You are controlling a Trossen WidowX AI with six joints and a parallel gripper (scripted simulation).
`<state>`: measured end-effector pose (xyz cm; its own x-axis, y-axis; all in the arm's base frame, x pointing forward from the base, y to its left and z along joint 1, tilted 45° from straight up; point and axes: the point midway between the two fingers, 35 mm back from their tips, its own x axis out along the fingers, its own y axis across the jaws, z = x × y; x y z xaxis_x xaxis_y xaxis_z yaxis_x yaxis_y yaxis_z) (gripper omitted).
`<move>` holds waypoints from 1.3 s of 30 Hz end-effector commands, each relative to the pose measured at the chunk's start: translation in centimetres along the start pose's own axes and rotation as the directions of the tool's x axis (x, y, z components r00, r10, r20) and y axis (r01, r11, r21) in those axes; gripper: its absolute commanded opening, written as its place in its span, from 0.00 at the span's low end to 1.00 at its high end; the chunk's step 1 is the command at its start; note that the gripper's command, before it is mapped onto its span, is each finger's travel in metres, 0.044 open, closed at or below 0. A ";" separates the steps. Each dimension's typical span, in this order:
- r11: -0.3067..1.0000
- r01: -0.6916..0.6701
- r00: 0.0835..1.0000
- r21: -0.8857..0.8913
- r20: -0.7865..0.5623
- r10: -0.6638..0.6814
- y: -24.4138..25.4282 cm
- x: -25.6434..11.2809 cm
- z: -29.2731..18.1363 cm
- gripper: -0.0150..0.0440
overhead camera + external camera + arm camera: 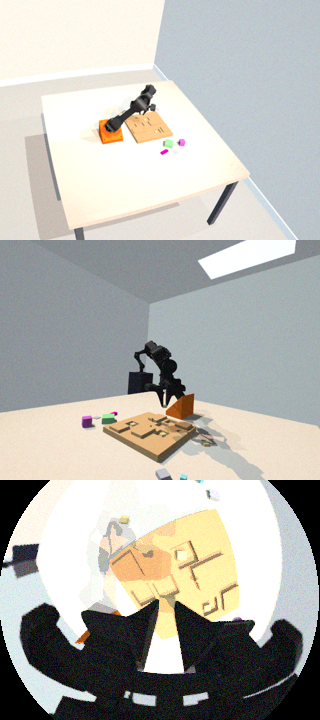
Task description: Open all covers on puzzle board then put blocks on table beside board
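Note:
My gripper is shut on a small yellow block, held above the inner part of the wooden board. One yellow block sits in an open well. Another yellow block sits in a second open well. A third yellow block lies on the table beside the board. Raised covers stand on the board; shadow obscures some wells.
An orange wedge stands near the arm's base. A green block, purple cube, magenta piece and pale tile lie off one side. A grey block and cyan cube lie off another.

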<state>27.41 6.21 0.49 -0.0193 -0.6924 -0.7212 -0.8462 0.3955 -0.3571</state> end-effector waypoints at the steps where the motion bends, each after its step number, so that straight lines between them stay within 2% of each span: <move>1: 1.000 -0.006 1.000 -0.001 0.000 0.006 0.8 -0.2 1.1 0.39; 39: 1.000 -0.017 1.000 -0.004 0.015 0.017 11.8 -1.0 11.0 0.39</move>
<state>23.92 17.52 -8.57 -0.0199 -0.6744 -0.7381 -0.8505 0.3995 -0.3421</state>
